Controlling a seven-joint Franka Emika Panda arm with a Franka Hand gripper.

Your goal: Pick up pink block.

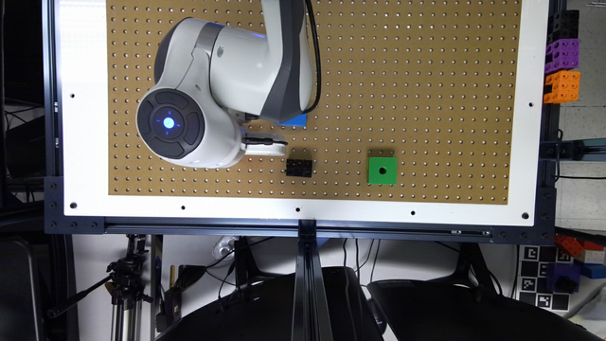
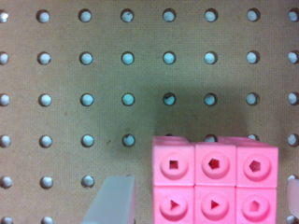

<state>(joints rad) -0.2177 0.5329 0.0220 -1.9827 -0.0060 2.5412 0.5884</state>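
The pink block [image 2: 215, 179], bright pink linked cubes with round holes, lies on the brown pegboard [image 2: 93, 74] in the wrist view. My gripper [image 2: 205, 189] is open, with one pale finger [image 2: 114, 200] a small gap away on one side of the block and the other finger [image 2: 294, 193] just past its opposite side. Neither finger touches the block. In the exterior view the white gripper part [image 1: 265, 144] hangs low over the board at the exterior view's centre left, and the arm hides the pink block there.
A black linked-cube block [image 1: 298, 167] lies just beside the gripper, toward the exterior view's right. A green square block [image 1: 382, 170] sits farther right. A blue block [image 1: 293, 121] peeks from under the arm. Coloured blocks [image 1: 562, 61] are stacked off the board's right edge.
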